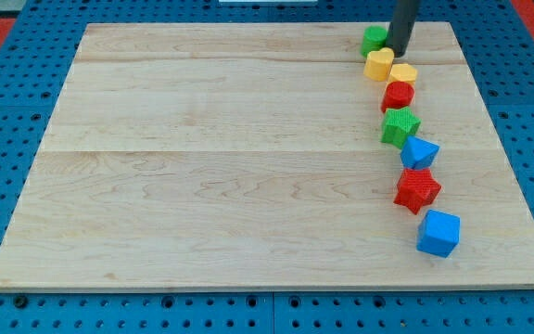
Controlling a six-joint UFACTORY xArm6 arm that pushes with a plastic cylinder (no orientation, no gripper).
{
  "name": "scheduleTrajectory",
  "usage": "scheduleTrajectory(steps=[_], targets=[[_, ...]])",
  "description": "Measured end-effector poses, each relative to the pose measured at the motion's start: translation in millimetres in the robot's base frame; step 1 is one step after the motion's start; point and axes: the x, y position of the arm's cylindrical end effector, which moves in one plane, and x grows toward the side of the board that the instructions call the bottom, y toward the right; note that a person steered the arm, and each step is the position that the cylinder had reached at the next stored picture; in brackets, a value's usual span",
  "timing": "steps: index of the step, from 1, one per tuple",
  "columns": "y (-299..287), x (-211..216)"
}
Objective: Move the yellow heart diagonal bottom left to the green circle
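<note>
The green circle (pixel 373 39) lies near the board's top edge, at the view's upper right. A yellow block that looks like the heart (pixel 378 65) sits just below it and touches it. A second yellow block (pixel 403 73), flatter and hexagon-like, lies to the heart's lower right. My rod comes down from the view's top, and my tip (pixel 399 54) rests right of the green circle, at the heart's upper right edge and just above the second yellow block.
Below the yellow blocks a curved line of blocks runs down the board's right side: a red circle (pixel 398 95), a green star (pixel 400 126), a blue triangle (pixel 420 153), a red star (pixel 417 189) and a blue cube (pixel 438 233). The wooden board (pixel 230 167) lies on a blue perforated table.
</note>
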Motion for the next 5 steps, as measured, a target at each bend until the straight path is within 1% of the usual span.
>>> scheduleTrajectory(steps=[1,2,3,4,5], targets=[[-26,16],[-6,26],[1,49],[-59,58],[-124,49]])
